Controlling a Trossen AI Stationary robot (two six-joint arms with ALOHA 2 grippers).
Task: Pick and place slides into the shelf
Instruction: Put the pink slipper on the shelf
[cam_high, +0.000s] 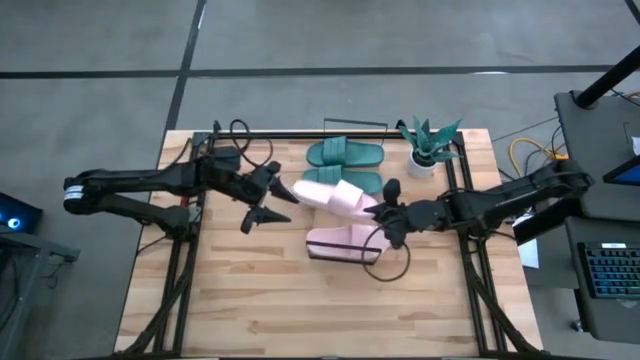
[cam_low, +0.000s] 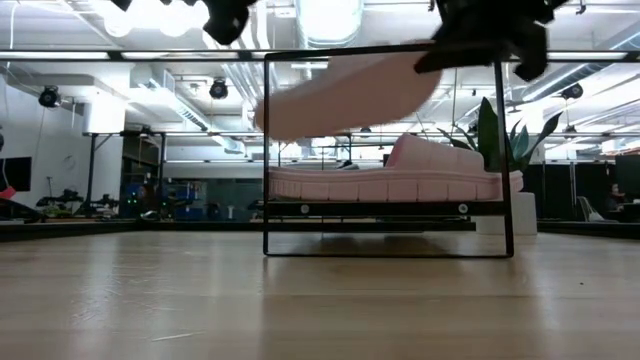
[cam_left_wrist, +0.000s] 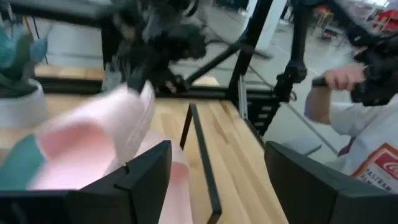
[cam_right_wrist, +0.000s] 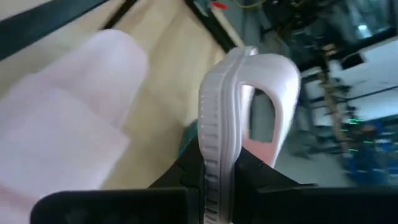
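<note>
My right gripper (cam_high: 385, 213) is shut on a pale pink slide (cam_high: 332, 194), held above the table's middle. My left gripper (cam_high: 268, 205) stands open just left of that slide's free end, touching nothing; its fingers (cam_left_wrist: 144, 180) are wide apart. A second pink slide (cam_high: 340, 243) lies sole down inside the shelf (cam_low: 265, 150), a black wire frame. Two teal slides (cam_high: 345, 165) lie side by side on the far side of the pink ones. My right gripper pinches the pink slide's sole (cam_right_wrist: 216, 163) between its two fingers, at the end nearest the right arm, just short of the strap (cam_right_wrist: 277, 81). The fingers come from the table's right, slanting a little down. The slide is lifted clear, tilted with its strap side up, and juts toward the left arm.
A potted plant (cam_high: 430, 148) stands at the far right by the teal slides. A black cable loop (cam_high: 392, 262) lies near the lower pink slide. A person (cam_left_wrist: 364, 93) is beyond the table's edge. Bare wood (cam_high: 260, 310) fills the near half.
</note>
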